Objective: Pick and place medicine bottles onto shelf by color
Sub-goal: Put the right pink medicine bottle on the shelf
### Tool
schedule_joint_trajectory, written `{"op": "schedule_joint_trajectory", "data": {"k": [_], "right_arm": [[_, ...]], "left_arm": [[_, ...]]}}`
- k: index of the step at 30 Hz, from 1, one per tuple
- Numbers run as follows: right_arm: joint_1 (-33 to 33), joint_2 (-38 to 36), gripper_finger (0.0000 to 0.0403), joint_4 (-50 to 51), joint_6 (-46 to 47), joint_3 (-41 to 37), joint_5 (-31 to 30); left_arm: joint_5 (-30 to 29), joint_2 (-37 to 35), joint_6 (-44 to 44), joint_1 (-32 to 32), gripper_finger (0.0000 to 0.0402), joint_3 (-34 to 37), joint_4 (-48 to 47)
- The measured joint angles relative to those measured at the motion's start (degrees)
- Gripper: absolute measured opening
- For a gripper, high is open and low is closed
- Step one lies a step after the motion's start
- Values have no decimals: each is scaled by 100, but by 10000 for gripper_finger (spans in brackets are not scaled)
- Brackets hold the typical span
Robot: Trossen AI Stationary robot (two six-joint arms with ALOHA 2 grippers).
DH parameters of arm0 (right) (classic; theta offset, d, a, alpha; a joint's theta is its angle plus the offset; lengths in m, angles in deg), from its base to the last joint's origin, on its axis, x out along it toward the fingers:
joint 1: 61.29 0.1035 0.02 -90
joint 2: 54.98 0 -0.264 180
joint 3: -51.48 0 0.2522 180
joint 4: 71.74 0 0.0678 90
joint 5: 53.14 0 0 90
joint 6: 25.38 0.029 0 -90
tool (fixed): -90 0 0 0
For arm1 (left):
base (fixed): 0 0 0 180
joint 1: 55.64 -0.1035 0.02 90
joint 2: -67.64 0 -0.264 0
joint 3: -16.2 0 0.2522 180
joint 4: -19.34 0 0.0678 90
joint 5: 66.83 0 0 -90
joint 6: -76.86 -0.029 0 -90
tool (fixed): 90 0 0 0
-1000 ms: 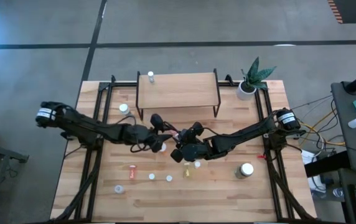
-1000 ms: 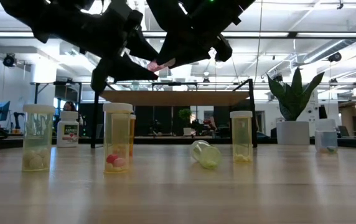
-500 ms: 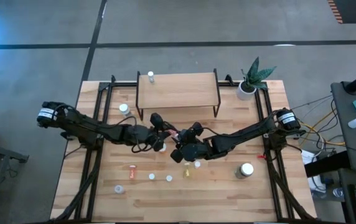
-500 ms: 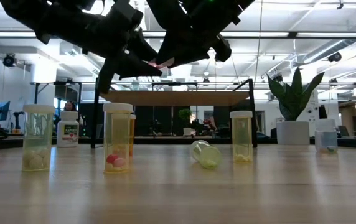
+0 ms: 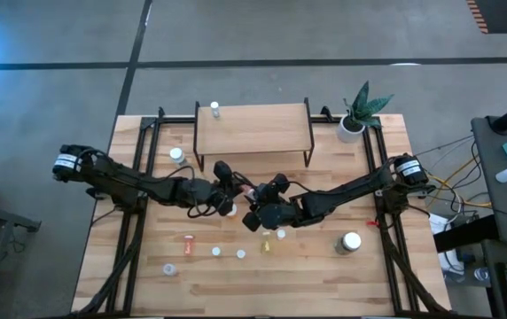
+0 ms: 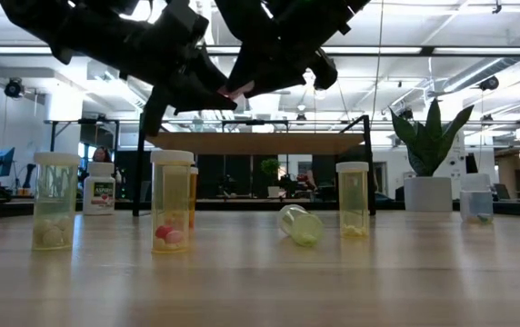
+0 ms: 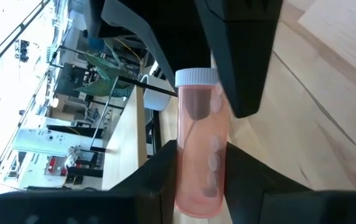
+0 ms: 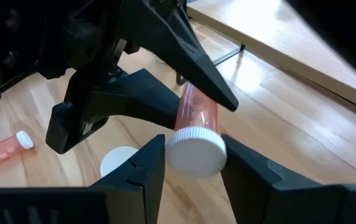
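Both wrist views show what the high view hides — one pink bottle (image 7: 200,149) caught between two grippers. The right gripper (image 8: 190,158) clamps its white-capped end; the left gripper (image 7: 196,180) has its fingers closed on the body. Both arms reach inward and meet above mid-table, just in front of the shelf (image 5: 253,128). Other bottles (image 6: 171,200) stand on the table (image 6: 333,282).

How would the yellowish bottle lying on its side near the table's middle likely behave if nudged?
The clear yellowish plastic bottle lying on its side would probably roll, since its round wall rests on the flat wooden tabletop. It looks light, with only a few pills inside. Smooth plastic may slip under a loose pinch.
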Motion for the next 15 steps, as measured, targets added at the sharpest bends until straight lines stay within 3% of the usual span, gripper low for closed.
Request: {"op": "schedule_joint_trajectory", "data": {"k": [11,15], "right_arm": [[17,-240,204,-72,-514,37,-61],[117,-461,226,-80,-834,37,-335]], "left_arm": [[-326,-183,648,-5,88,45,12],[-530,-422,917,-33,88,202,-6]]}}
